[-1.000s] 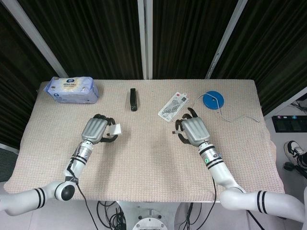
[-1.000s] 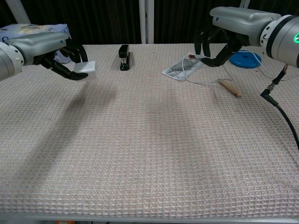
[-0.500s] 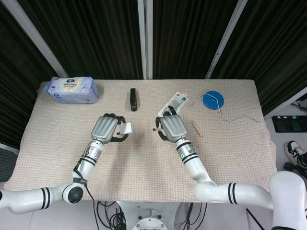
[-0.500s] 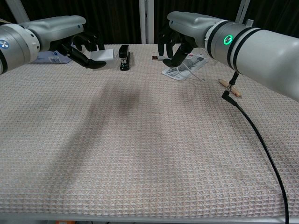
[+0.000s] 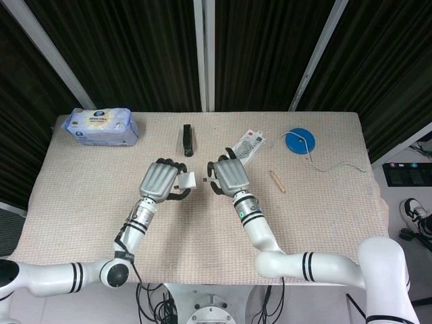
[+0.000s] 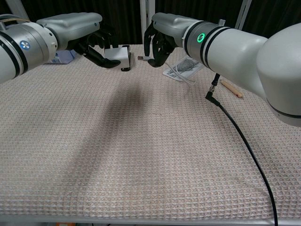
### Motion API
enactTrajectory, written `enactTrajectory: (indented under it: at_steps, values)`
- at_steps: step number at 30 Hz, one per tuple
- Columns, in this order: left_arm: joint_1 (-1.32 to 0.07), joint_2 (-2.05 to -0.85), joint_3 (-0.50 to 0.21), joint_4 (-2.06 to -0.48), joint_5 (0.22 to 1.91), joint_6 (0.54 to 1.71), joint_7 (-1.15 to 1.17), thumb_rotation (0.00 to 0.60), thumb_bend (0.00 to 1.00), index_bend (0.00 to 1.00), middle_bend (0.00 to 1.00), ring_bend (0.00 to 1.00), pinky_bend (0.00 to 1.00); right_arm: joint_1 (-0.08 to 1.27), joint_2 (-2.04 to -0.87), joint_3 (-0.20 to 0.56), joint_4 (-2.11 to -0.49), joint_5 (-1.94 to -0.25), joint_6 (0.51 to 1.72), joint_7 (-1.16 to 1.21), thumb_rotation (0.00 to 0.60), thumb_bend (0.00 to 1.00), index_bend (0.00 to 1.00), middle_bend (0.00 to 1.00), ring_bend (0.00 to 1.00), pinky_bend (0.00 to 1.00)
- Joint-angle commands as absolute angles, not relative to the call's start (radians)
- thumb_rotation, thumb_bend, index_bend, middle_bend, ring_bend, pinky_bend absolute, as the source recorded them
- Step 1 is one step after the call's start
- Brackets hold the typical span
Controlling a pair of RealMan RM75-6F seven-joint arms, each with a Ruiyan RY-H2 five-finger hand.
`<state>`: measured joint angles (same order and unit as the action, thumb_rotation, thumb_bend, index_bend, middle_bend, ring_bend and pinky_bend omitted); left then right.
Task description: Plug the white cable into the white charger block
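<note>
My left hand [image 5: 160,181] [image 6: 89,38] grips the white charger block [image 5: 188,181] [image 6: 118,53] above the table, the block jutting out toward the right. Facing it, my right hand [image 5: 228,175] [image 6: 159,40] holds the plug end of the white cable [image 6: 141,58], its metal tip a short gap from the block. The rest of the white cable [image 6: 184,74] trails back over a flat packet and runs on to the blue disc [image 5: 300,141] and toward the table's right edge.
A black stapler [image 5: 188,140] [image 6: 125,66] lies behind the hands. A tissue pack [image 5: 100,125] sits at the back left. A flat printed packet [image 5: 247,145] [image 6: 184,67] and a small wooden stick [image 5: 277,181] [image 6: 231,88] lie to the right. A black lead [image 6: 244,146] hangs from my right arm.
Both hands have moved toward each other at the table's middle. The charger block went right, the cable plug went left, and the gap between them has shrunk to a little.
</note>
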<state>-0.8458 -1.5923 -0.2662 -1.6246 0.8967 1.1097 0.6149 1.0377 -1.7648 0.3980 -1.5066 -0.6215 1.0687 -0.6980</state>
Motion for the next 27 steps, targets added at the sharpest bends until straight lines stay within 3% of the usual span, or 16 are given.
enactTrajectory:
  at_steps: [1, 27]
  values:
    - [-0.854, -1.597, -0.263, -1.626, 0.893, 1.117, 0.632, 0.428, 0.38, 0.5, 0.5, 0.29, 0.3, 1.047, -1.769, 0.4, -1.507, -0.613, 1.071, -0.701, 0.6, 0.33, 0.61, 0.54, 0.25, 0.07]
    - [-0.88, -1.593, -0.256, -1.645, 0.839, 1.127, 0.671, 0.428, 0.38, 0.5, 0.5, 0.29, 0.31, 1.094, -1.803, 0.39, -1.474, -0.587, 1.092, -0.704, 0.6, 0.33, 0.61, 0.54, 0.25, 0.07]
